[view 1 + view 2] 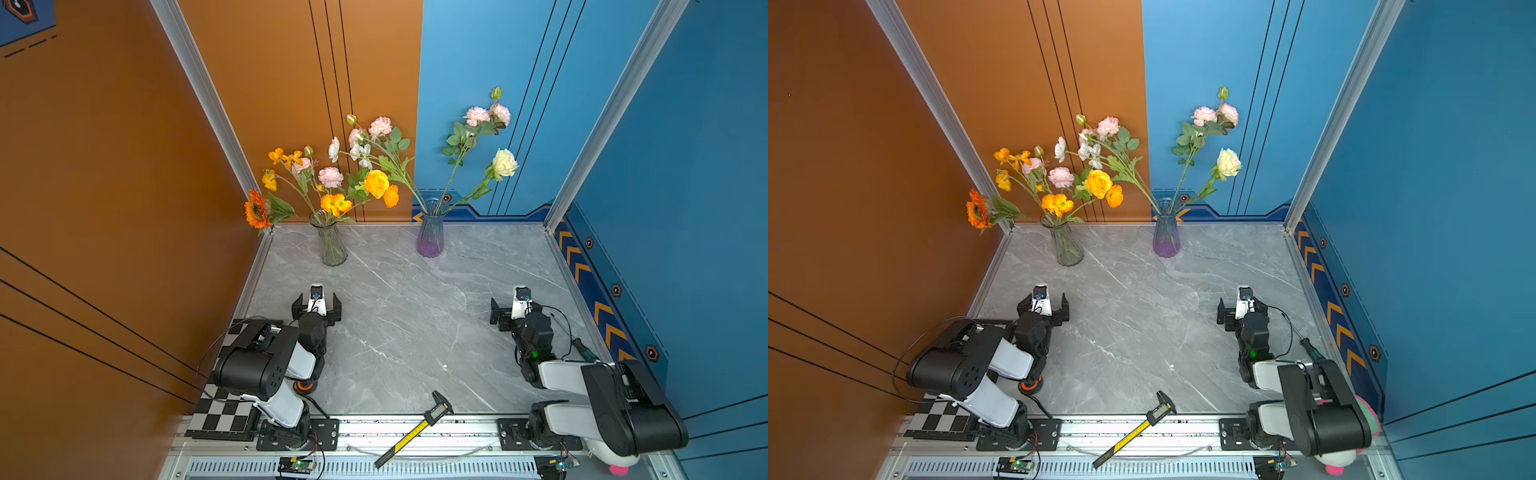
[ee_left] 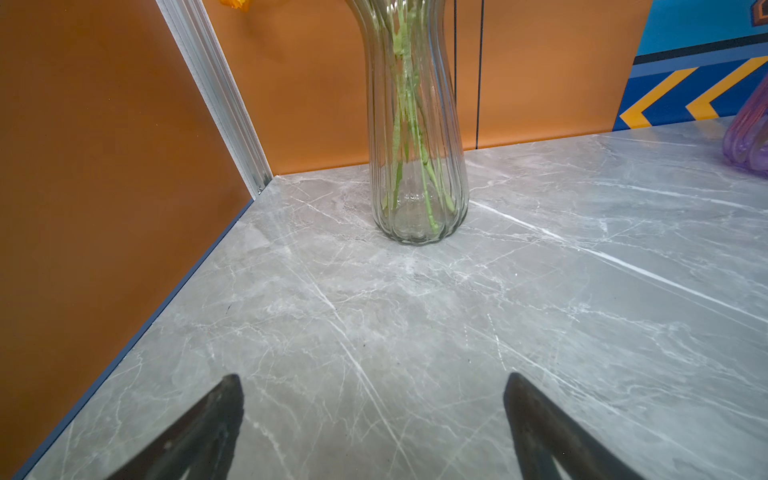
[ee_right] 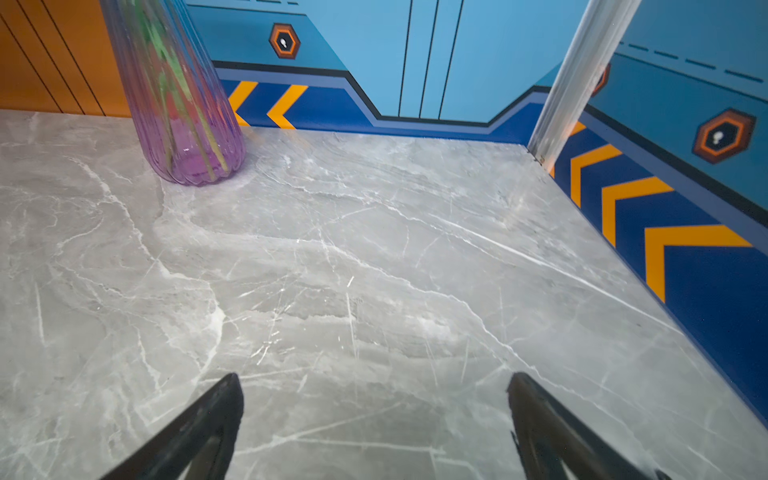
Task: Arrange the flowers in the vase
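Left to right: our left tool [image 1: 316, 311], jaws spread and empty, faces the clear ribbed glass vase [image 1: 332, 245] just beyond it, which holds most of the long green-stemmed artificial flowers [image 1: 376, 183], stems near upright and fanning. The purple ribbed glass vase [image 1: 430, 235] holds a few more. Our right tool [image 1: 515, 311], likewise spread, hangs over the grey marble worktop [image 1: 415, 324], farther from either vase

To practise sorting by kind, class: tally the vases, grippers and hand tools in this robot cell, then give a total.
Glass vases: 2, the clear vase and the purple vase
Grippers: 2, the left gripper and the right gripper, both open
Hand tools: 2, the digital caliper and the screwdriver
Total: 6
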Motion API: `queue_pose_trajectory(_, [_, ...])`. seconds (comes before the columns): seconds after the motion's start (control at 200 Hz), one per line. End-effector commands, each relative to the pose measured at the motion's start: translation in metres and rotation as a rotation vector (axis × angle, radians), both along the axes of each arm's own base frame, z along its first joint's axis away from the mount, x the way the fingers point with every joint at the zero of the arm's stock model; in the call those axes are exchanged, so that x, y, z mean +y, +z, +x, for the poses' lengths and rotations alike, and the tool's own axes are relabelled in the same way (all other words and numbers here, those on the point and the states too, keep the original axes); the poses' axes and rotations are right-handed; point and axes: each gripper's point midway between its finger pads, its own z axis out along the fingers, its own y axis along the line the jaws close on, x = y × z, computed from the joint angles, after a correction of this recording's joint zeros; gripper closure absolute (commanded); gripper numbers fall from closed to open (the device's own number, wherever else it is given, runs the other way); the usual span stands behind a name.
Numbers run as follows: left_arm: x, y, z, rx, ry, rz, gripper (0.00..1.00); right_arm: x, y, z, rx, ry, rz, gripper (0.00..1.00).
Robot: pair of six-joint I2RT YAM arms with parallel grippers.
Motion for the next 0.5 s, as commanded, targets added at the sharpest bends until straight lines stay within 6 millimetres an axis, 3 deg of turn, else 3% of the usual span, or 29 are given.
queue_pose_trajectory(0.0, [0.004,0.008,0.003,-0.028,0.031,0.020,0.02,0.001,0.019,0.005,-0.148,-0.024,-0.051,0.00])
queue_pose_trajectory(0.16, [0.004,0.007,0.003,-0.026,0.034,0.019,0.02,-0.010,0.007,0.021,-0.072,-0.077,-0.026,0.00])
queue_pose_trajectory(0.285, [0.005,0.008,0.005,-0.029,0.038,0.020,0.02,-0.027,-0.002,0.049,0.069,-0.098,0.075,0.00])
queue_pose_trajectory(0.496, [0.005,0.007,0.005,-0.024,0.042,0.020,0.02,-0.030,-0.003,0.051,0.075,-0.073,0.117,0.00])
